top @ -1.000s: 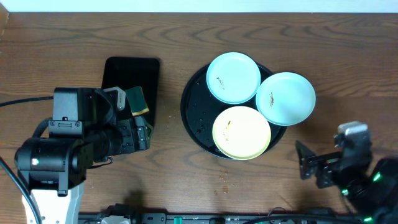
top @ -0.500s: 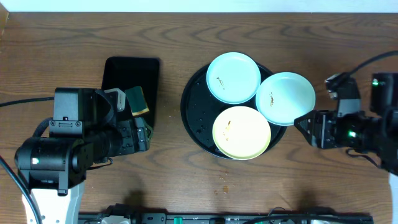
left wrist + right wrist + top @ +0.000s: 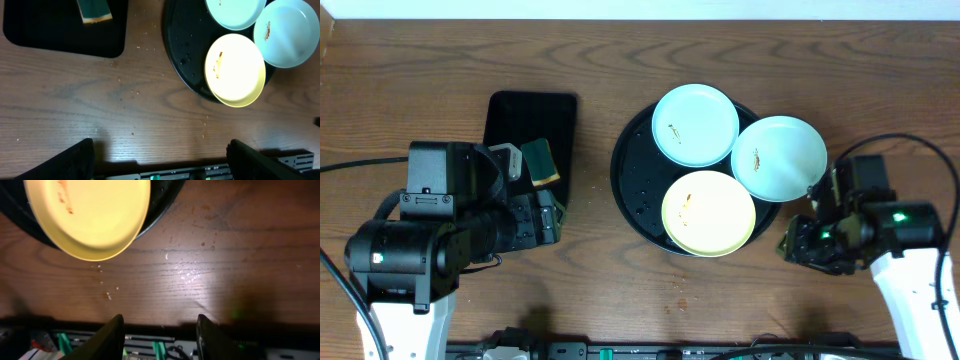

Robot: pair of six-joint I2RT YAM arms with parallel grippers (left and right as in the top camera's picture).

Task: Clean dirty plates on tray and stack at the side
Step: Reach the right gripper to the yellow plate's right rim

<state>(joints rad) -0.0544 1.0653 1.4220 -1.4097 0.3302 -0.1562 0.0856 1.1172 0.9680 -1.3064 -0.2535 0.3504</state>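
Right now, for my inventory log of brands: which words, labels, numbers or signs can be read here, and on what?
No text can be read anywhere.
The pale yellow round plate and the two pale blue-white round plates carry only brown smears.
The large round glossy black tray, the smaller rectangular black tray and the green sponge are unmarked.

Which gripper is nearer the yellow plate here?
Right. The right gripper hangs just off the yellow plate, outside the tray rim on the robot's right; the left gripper sits across the tray, by the sponge.
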